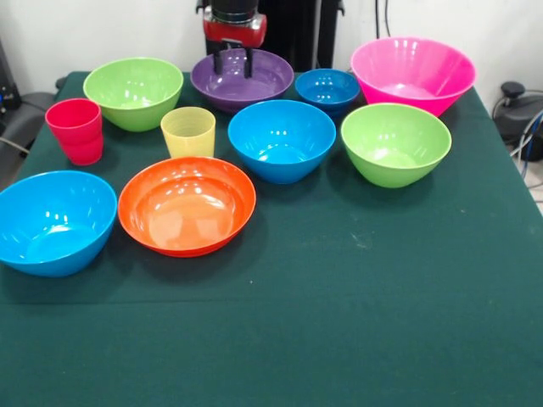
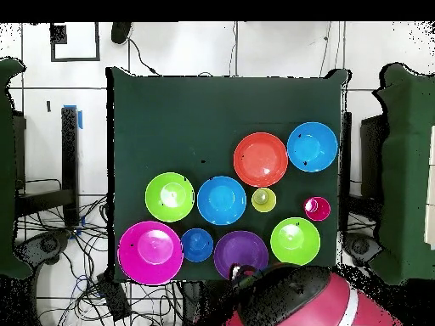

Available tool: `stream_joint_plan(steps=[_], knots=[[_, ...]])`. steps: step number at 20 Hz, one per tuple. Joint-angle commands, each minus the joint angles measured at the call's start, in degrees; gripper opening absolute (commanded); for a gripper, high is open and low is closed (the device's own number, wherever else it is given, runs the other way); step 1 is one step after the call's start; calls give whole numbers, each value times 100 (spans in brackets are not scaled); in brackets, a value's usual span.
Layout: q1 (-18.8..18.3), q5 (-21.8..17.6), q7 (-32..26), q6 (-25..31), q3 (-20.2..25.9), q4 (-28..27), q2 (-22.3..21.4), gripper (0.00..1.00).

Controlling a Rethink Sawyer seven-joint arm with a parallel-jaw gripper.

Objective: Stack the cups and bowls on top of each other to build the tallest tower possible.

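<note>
Purple bowl (image 1: 242, 80) sits at the far edge under the gripper (image 1: 232, 63) (fingers spread, holding nothing), so it should descend squarely onto the rim before clamping.

The arm comes down from above, its claw (image 1: 233, 61) pointing down with fingers parted.

I log a dark green tablecloth (image 1: 356, 322) covering the table, faintly creased near the front edge in the front view. From overhead I see a white tiled floor (image 2: 280, 47) around the table. Loose black cables (image 2: 64, 229) lie tangled on the floor beside the table. I note a black square outline (image 2: 75, 42) marked on the floor well apart from the table. A white wall (image 1: 102, 34) stands behind.
</note>
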Motion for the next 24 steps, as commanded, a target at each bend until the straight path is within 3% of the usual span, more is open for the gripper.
stream_joint_plan(steps=[1,10,24], knots=[[25,106,846,-305,521,-751,182,100],[159,106,772,-320,489,-955,462,100],[53,24,741,-333,570,-1067,565,100]])
